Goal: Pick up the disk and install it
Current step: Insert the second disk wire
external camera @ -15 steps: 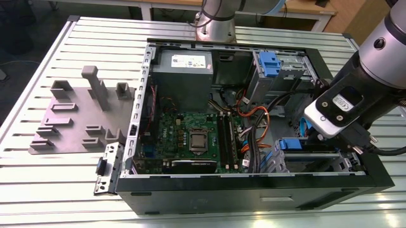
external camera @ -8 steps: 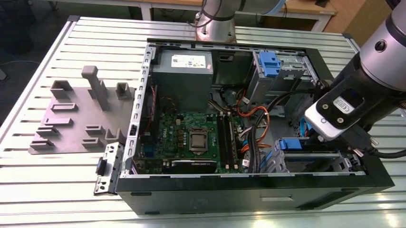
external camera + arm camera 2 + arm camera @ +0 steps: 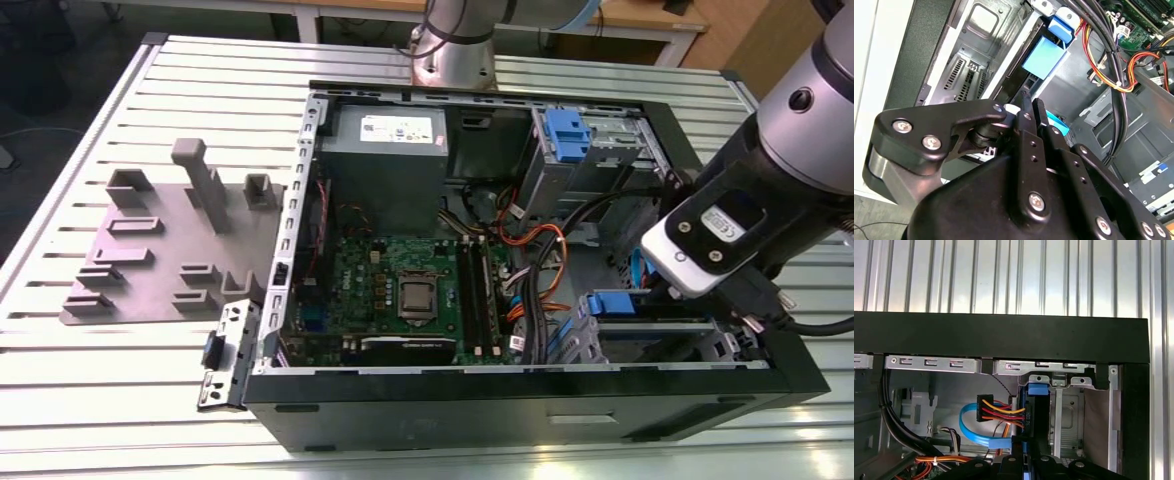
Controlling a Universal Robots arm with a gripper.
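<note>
Evidently the install step is in hand: the gripper point(image 3: 1029, 107) has its fingers point(image 3: 1026, 117) close to the disk point(image 3: 1043, 57), which is edge-on inside the computer case point(image 3: 534, 400), though contact cannot be told; seating calls for squareness with the drive cage point(image 3: 654, 335).

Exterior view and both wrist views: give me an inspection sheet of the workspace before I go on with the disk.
Surface: slatted metal table, carrying the open computer case.
Job's things: disk, blue carrier frame showing, in the drive bay at the case's corner on the exterior view's right.
Clutter: grey fixture plate beside the case.
Grippers: gripper inside the case, close to the disk; contact cannot be told.
Cables: multicoloured power wires and a blue flat cable run near the bay.
Surroundings: wooden desk behind.
</note>
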